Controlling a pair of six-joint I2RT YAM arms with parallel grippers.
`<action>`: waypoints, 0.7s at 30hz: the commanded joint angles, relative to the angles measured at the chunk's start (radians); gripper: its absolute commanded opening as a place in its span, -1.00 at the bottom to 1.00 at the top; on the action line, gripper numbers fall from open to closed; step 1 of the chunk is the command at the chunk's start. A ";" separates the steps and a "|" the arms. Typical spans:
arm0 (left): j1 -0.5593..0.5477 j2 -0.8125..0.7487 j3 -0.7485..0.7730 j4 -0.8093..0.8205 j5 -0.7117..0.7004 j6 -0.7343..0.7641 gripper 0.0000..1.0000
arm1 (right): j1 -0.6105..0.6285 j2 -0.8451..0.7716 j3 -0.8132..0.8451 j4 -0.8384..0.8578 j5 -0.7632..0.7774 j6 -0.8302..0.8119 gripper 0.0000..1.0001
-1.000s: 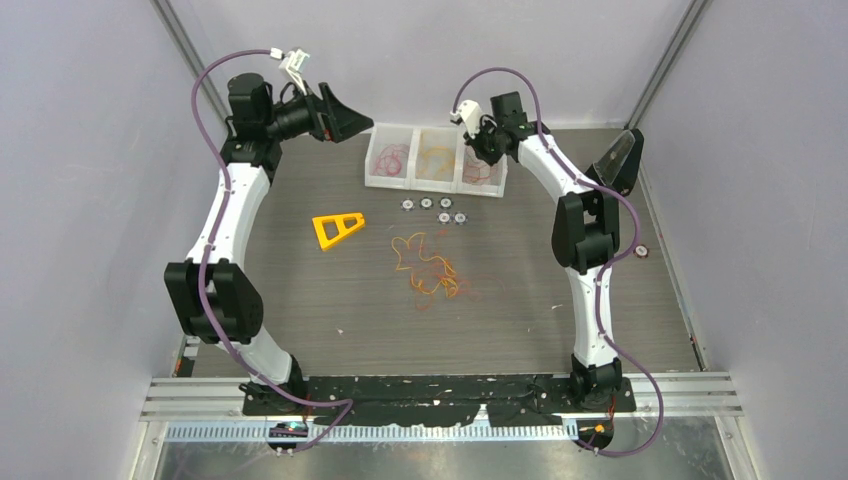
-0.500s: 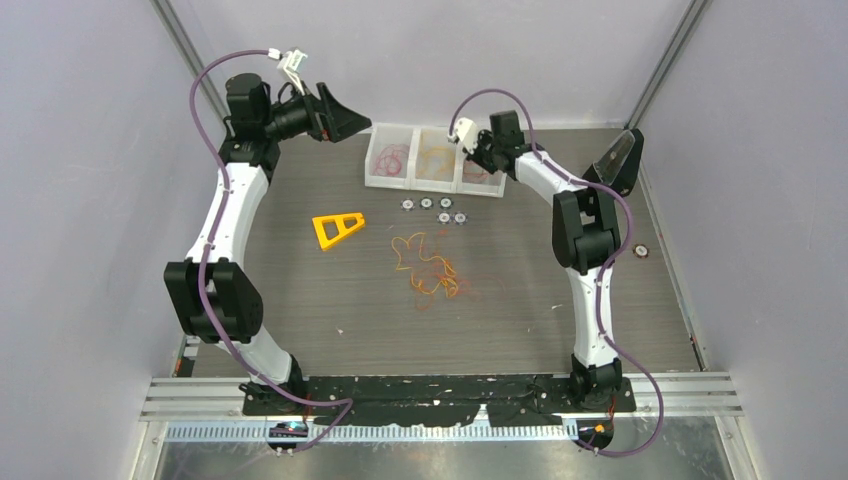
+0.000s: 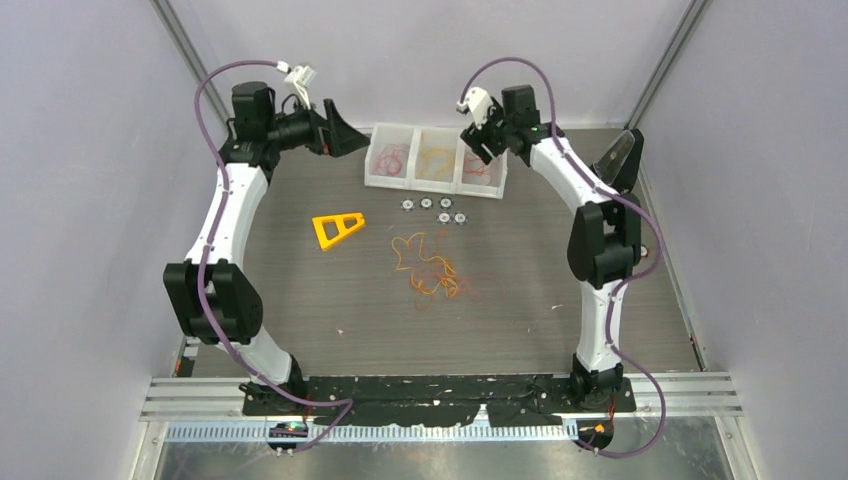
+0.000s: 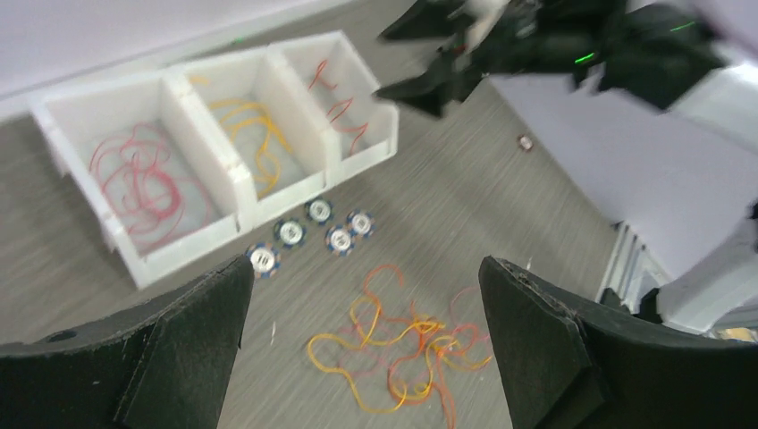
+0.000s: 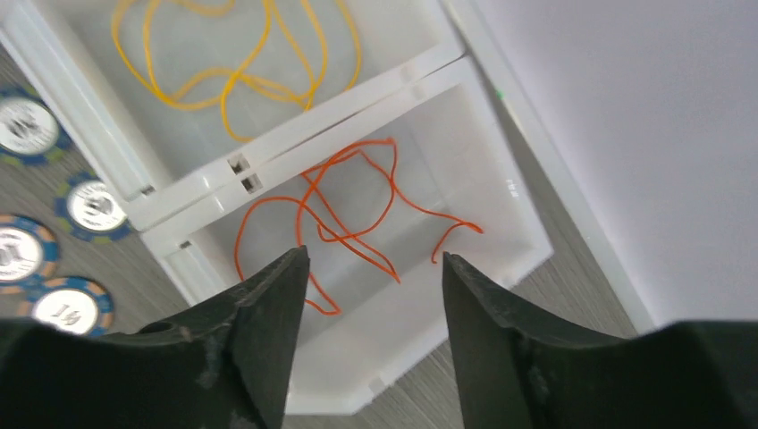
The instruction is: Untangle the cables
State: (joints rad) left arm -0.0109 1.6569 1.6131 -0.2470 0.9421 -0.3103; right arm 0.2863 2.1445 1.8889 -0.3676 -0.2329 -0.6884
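A tangle of yellow, orange and red cables [image 3: 432, 270] lies mid-table, and the left wrist view shows this tangle [image 4: 402, 349] below my left gripper. The white three-compartment bin [image 3: 435, 186] at the back holds red cables [image 4: 143, 179] on the left, yellow cables [image 5: 232, 63] in the middle and an orange cable [image 5: 357, 210] on the right. My right gripper [image 5: 374, 257] hangs open over the right compartment, nothing between its fingers. My left gripper [image 3: 345, 135] is raised left of the bin, wide open and empty.
A yellow triangular frame [image 3: 337, 228] lies left of the tangle. Several poker chips [image 3: 432, 208] sit in front of the bin. A small round piece [image 3: 641, 252] lies at the right edge. Grey walls close in the table.
My right gripper has gone from shut to open above the bin's right compartment, and its wrist has shifted slightly. The left wrist has come down a little.
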 commanded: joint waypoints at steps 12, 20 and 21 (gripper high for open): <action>-0.190 0.089 -0.190 -0.557 -0.089 0.505 0.78 | 0.040 -0.399 -0.340 -0.372 -0.486 0.402 0.69; -0.261 0.210 -0.219 -0.284 -0.132 0.321 0.56 | 0.186 -0.355 -0.529 -0.221 -0.398 0.426 0.65; -0.276 0.234 -0.198 -0.280 -0.138 0.322 0.53 | 0.195 -0.329 -0.536 -0.206 -0.376 0.430 0.65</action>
State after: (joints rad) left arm -0.2646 1.8278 1.3582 -0.6712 0.8177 0.0780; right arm 0.4381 1.7851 1.3594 -0.6720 -0.6308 -0.2989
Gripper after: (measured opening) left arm 0.792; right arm 0.831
